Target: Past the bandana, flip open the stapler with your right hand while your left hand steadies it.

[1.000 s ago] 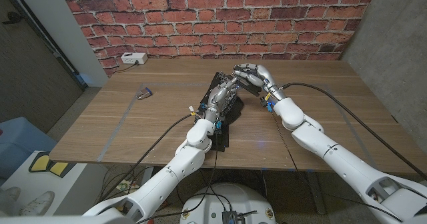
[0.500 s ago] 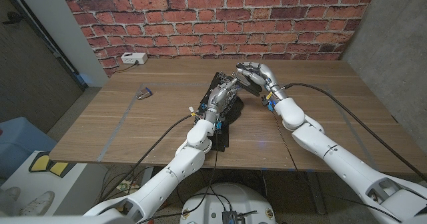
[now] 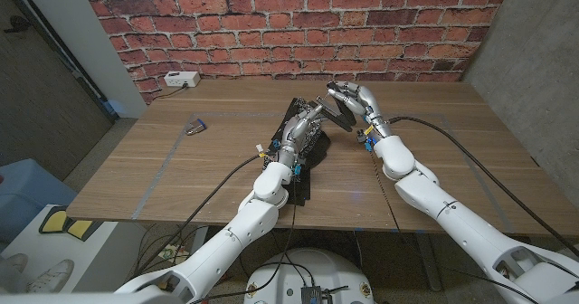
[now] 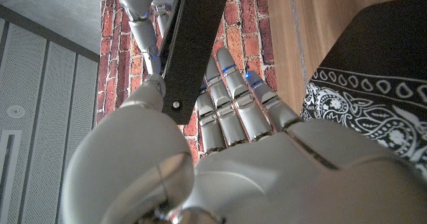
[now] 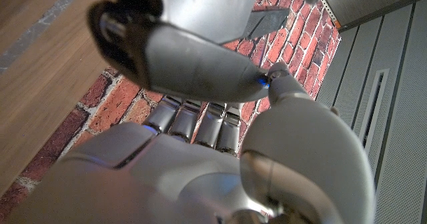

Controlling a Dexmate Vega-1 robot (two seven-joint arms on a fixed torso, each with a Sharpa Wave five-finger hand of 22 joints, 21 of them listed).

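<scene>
Stapler (image 3: 336, 114) far side of bandana (image 3: 303, 146), mid-table. Head view: our right hand (image 3: 351, 100) grips raised stapler arm; left hand (image 3: 301, 129) curled on its base. Left wrist view: black bar (image 4: 190, 47) against our fingers (image 4: 230, 107), paisley bandana edge beside. Right wrist view: fingers (image 5: 200, 121) wrapped around dark stapler top (image 5: 173, 57).

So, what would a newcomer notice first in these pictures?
Probably the two white hands meeting at the table's middle: the right hand lifts the black stapler top while the left hand holds its lower part over the black patterned bandana. Behind stands a red brick wall.
</scene>
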